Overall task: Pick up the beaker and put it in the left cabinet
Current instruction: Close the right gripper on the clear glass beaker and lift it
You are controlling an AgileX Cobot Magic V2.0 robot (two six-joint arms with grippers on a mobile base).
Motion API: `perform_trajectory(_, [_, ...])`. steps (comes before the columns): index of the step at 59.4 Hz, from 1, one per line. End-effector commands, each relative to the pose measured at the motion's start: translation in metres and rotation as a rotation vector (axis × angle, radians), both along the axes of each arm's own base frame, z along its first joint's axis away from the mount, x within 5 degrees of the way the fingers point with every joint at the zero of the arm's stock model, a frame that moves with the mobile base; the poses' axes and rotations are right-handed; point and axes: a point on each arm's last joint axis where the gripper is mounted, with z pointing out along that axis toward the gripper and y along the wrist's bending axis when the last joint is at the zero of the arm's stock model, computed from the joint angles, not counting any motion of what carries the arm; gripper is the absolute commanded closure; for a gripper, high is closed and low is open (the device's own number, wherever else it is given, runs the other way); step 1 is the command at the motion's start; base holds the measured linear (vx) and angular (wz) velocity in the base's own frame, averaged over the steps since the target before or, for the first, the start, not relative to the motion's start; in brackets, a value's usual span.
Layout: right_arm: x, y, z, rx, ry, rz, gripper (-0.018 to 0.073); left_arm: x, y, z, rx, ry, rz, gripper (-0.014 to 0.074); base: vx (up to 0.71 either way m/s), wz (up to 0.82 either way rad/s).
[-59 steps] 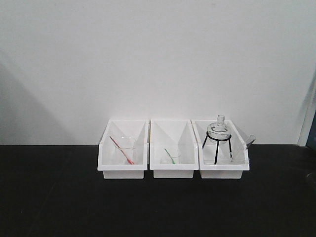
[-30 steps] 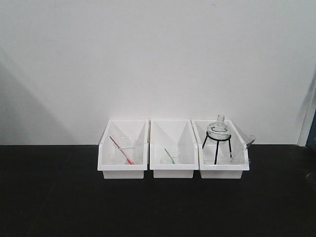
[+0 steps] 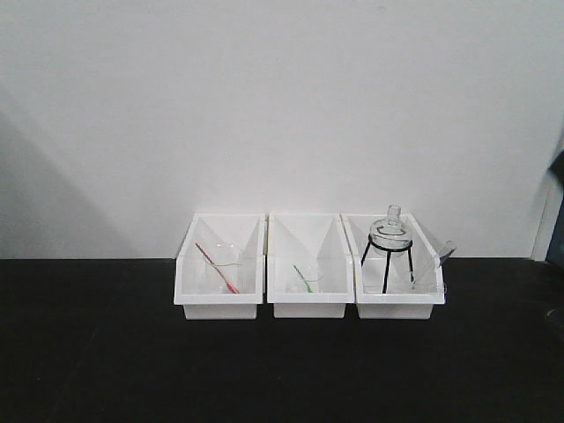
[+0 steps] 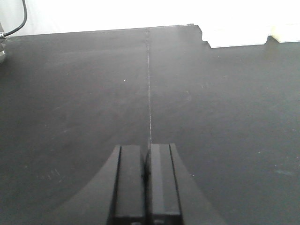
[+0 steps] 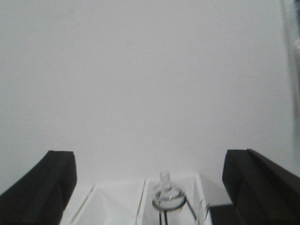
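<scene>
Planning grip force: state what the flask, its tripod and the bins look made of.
Flask: apparently clear glass, see-through with bright glints. Tripod: thin black legs, probably metal wire. Bins: opaque white moulded walls, likely smooth plastic.

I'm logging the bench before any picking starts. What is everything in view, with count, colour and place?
white plastic bins: three, white, side by side on the table at the wall
clear glass beaker: one, left bin, with a thin red rod in it
smaller clear glass beaker: one, middle bin, with a thin green rod in it
round-bellied glass flask: one, clear, on a black wire tripod, right bin
tilted clear glass tube: one, right bin, leaning right
black table: one
white wall: one, behind the bins
black cable: one, table's far left corner
left gripper: black, shut, over bare table
right gripper: black, open, facing the flask
</scene>
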Motion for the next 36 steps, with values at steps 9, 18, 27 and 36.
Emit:
perform_trajectory(9, [-0.004, 0.046, -0.076, -0.2, -0.086, 0.275, -0.0093, 0.001, -0.001, 0.012, -0.004, -0.099, -0.018, 0.0593, 0.0, 0.0])
perform_trajectory(18, [-0.016, 0.055, -0.13, -0.173, -0.016, 0.363, -0.0088, 0.001, -0.001, 0.012, -0.004, -0.099, -0.018, 0.0593, 0.0, 0.0])
perform_trajectory(27, [-0.026, 0.059, -0.178, -0.169, 0.127, 0.452, -0.0074, 0.001, -0.001, 0.012, -0.004, -0.099, -0.018, 0.0593, 0.0, 0.0])
perform_trajectory(36, [-0.024, 0.072, -0.194, -0.136, 0.071, 0.595, -0.0064, 0.001, -0.001, 0.012, -0.004, -0.099, -0.018, 0.0593, 0.0, 0.0])
